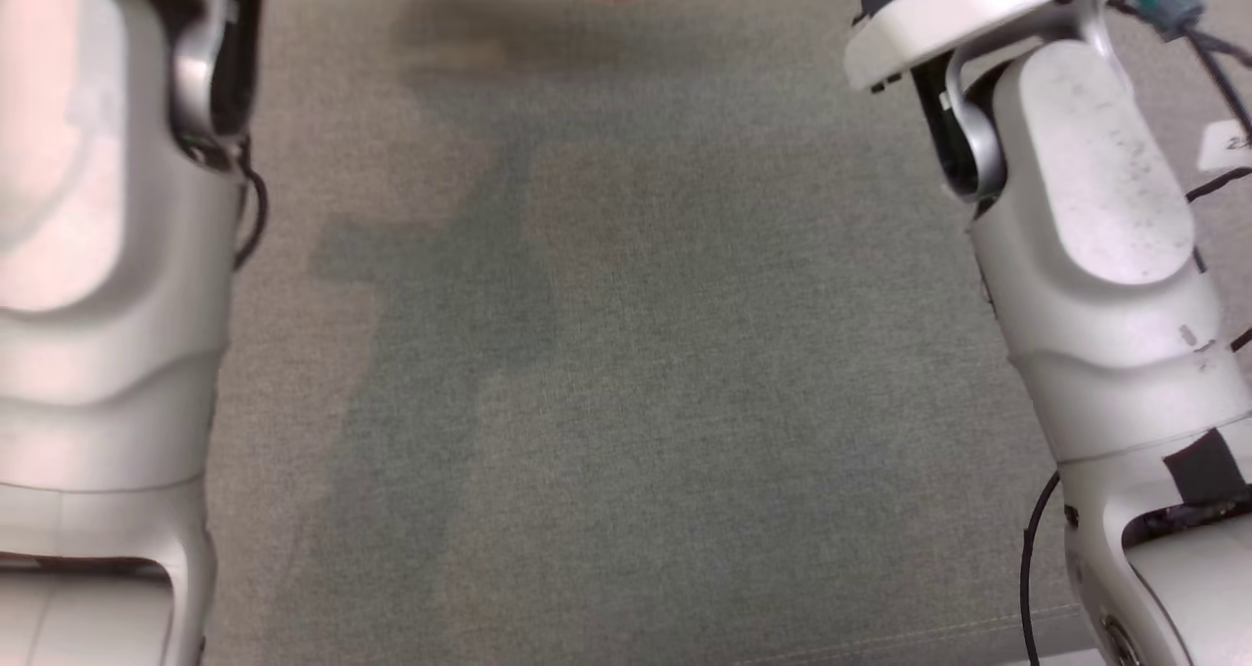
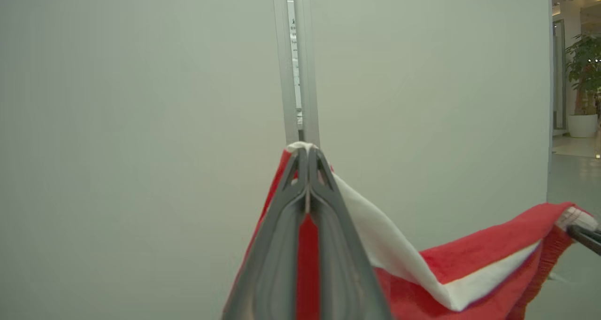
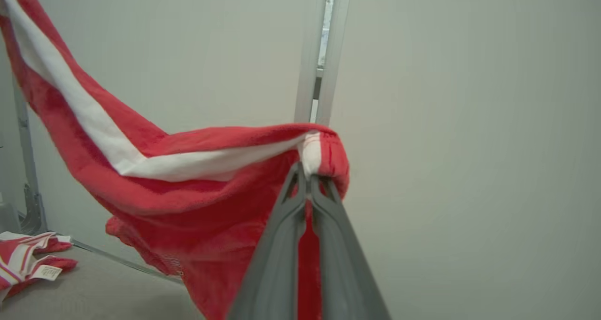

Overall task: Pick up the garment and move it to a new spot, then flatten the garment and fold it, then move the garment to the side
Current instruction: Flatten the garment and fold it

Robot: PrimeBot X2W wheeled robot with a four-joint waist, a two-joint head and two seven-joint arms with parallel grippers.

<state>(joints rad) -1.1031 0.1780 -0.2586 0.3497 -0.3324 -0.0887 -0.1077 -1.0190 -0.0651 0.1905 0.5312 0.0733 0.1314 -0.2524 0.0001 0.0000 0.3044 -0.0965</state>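
left fingers point(image 2: 277, 254) pinched shut on a white-edged corner | right fingers point(image 3: 277, 263) clamped on another | fleecy red garment point(image 3: 188, 207), white stripe, slung between them above bench | bench point(image 1: 626, 353): grey woven cloth | wall point(image 2: 141, 99): pale, smooth panels

A grey woven cloth covered the counter point(image 1: 626, 373), with soft shadows across its middle and a stitched seam near its front edge. Behind it stood a pale wall point(image 2: 141, 122) of plain panels, joined by a slim metal post point(image 2: 307, 75). Off to one side, a leafy plant point(image 2: 584, 66) grew in a white pot point(image 2: 582, 125) on a shiny floor point(image 2: 573, 179). A crumpled red-and-white cloth point(image 3: 23, 259) with a white tag point(image 3: 46, 273) lay on the counter.
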